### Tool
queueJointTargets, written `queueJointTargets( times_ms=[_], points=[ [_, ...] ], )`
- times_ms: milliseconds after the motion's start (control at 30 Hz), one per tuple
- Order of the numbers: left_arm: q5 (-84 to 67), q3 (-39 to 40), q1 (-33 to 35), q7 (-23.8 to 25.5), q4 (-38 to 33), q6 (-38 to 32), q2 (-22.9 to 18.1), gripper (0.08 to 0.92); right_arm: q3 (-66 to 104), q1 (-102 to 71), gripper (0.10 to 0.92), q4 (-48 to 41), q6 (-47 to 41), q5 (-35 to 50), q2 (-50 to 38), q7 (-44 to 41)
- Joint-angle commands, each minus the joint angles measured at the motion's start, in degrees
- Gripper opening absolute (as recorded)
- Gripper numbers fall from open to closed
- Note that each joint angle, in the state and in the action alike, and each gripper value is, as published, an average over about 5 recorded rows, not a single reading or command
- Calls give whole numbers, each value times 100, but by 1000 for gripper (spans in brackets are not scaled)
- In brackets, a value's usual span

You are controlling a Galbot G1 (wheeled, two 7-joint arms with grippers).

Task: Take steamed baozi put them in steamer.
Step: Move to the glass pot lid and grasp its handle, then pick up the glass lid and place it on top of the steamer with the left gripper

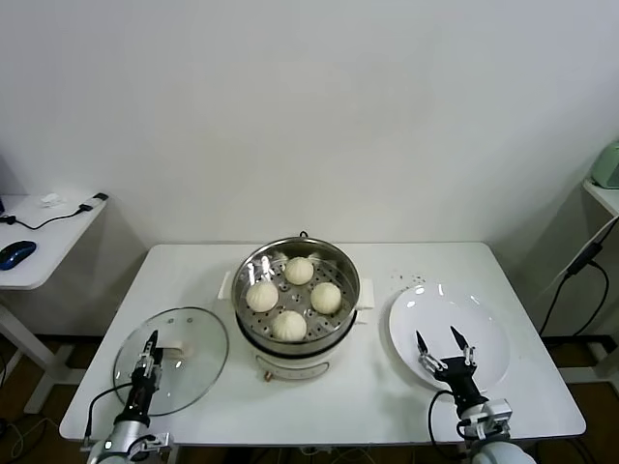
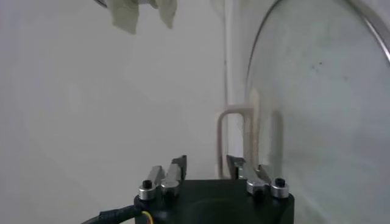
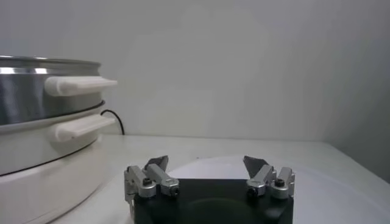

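Note:
The steel steamer (image 1: 296, 340) stands mid-table on its white base. Four cream-white baozi lie on its perforated tray: at the back (image 1: 299, 270), left (image 1: 261, 296), right (image 1: 326, 297) and front (image 1: 289, 325). My right gripper (image 1: 444, 345) is open and empty, low over the near part of the bare white plate (image 1: 484, 329). Its wrist view shows the open gripper (image 3: 206, 163) with the steamer's wall and handles (image 3: 36, 122) off to one side. My left gripper (image 1: 148, 350) is open and empty over the glass lid (image 1: 184, 372), and its fingers (image 2: 178, 167) point toward the lid's white handle (image 2: 234, 131).
The lid lies flat at the table's front left and the plate at the front right. A side table with a blue mouse (image 1: 17, 254) and cables stands to the left. A shelf with a pale green object (image 1: 607, 164) and a hanging cable is on the right.

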Motion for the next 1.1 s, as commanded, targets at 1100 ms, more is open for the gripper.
queueJointTargets(
  times_ms=[1100],
  points=[
    [-1539,-358,638,2809,-4317,2366,831,139,-50,-168,823,468,-264,-533,29,210]
  ],
)
